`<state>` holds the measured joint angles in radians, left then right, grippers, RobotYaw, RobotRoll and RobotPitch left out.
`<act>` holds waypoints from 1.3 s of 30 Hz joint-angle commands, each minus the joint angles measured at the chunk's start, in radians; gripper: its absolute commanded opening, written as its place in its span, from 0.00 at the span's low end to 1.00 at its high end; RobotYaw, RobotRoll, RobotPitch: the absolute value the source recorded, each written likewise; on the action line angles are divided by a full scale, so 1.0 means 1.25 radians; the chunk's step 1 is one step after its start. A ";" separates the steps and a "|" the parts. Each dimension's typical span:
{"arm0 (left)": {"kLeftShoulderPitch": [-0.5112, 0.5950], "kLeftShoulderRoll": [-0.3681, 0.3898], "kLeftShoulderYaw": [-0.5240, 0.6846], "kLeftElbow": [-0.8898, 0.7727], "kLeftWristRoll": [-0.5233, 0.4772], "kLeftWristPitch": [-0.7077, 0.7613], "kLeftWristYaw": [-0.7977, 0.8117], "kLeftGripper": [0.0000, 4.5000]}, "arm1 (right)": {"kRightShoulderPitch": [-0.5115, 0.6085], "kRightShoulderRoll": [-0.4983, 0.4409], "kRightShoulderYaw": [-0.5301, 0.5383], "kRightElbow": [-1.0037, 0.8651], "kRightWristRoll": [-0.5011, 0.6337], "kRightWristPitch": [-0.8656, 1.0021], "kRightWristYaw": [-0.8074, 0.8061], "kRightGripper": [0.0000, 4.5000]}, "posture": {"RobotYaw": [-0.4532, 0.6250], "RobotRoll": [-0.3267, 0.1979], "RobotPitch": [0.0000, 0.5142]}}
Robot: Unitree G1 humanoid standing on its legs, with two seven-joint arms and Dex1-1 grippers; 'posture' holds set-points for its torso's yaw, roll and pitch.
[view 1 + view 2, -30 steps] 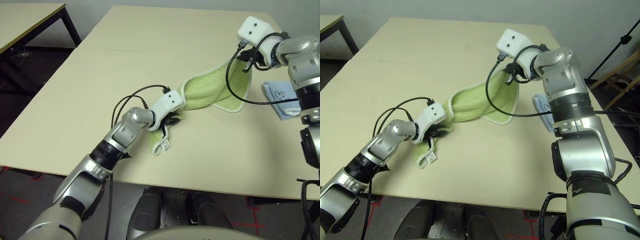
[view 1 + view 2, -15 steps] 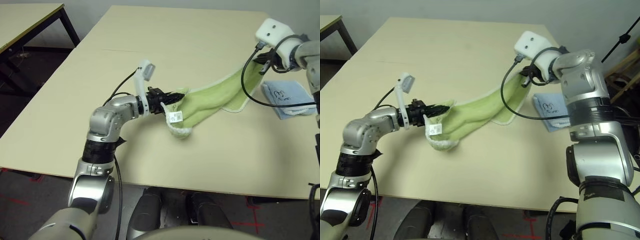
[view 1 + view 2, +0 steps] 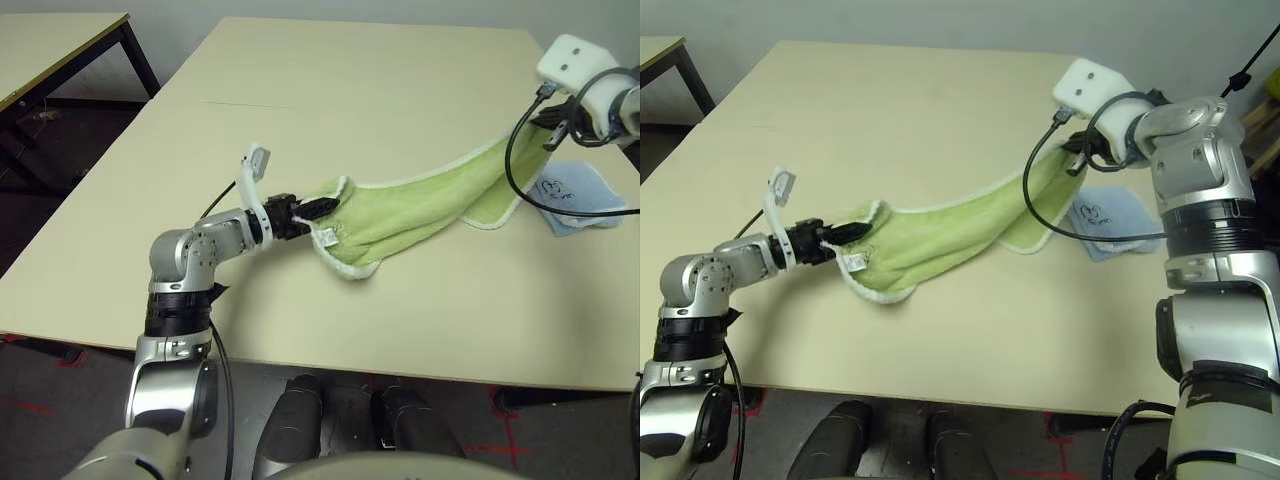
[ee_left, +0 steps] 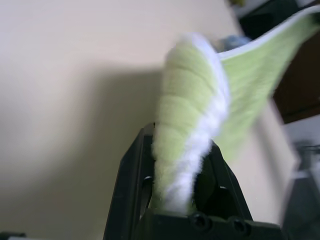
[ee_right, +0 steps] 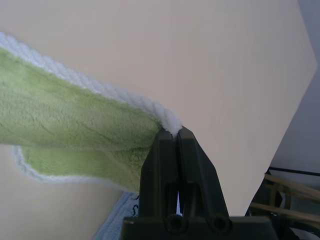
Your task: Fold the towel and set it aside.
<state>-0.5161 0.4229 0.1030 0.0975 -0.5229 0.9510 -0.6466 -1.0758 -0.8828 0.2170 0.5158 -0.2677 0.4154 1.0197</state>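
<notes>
The light green towel (image 3: pixel 420 205) with white edging hangs stretched in a long sagging band between my two grippers, low over the table (image 3: pixel 350 80). Its folded lower loop touches the tabletop near the left end. My left gripper (image 3: pixel 316 206) holds that end, with the towel's thick edge (image 4: pixel 190 115) wedged between its black fingers (image 4: pixel 132 180). At the far right my right gripper (image 3: pixel 553 135) is raised and shut on the other end, its fingertips (image 5: pixel 165 145) pinching the white edging. A small white tag (image 3: pixel 327 237) dangles by the left gripper.
A smaller light blue folded cloth (image 3: pixel 580 195) lies on the table under the right arm, at the towel's right end. Black cables loop off both wrists. A second table (image 3: pixel 50 40) stands at the back left across a gap of dark floor.
The left gripper lifted its end of the towel and drew it back to the left. The right gripper carried its end further right, so the towel is pulled out longer and flatter.
</notes>
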 commanded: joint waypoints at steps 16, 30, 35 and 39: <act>-0.035 0.007 0.036 0.110 0.056 -0.233 -0.023 0.41 | -0.002 -0.003 -0.011 -0.011 0.012 -0.003 -0.001 0.00 | 0.51 0.62 0.25; -0.092 -0.088 0.310 0.088 -0.336 0.061 0.078 0.41 | -0.018 -0.020 -0.011 0.043 0.005 -0.034 -0.022 0.00 | 0.51 0.62 0.25; -0.062 -0.060 0.254 0.072 -0.305 0.057 0.059 0.16 | -0.026 -0.019 -0.009 0.063 0.003 -0.045 -0.030 0.00 | 0.51 0.62 0.25; -0.040 -0.030 0.207 0.058 -0.290 0.051 0.024 0.05 | -0.046 -0.021 -0.009 0.097 -0.003 -0.063 -0.044 0.00 | 0.51 0.62 0.24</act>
<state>-0.5774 0.3701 0.3886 0.1940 -0.9041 1.0186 -0.5960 -1.1103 -0.8972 0.2161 0.6172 -0.2572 0.3501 0.9756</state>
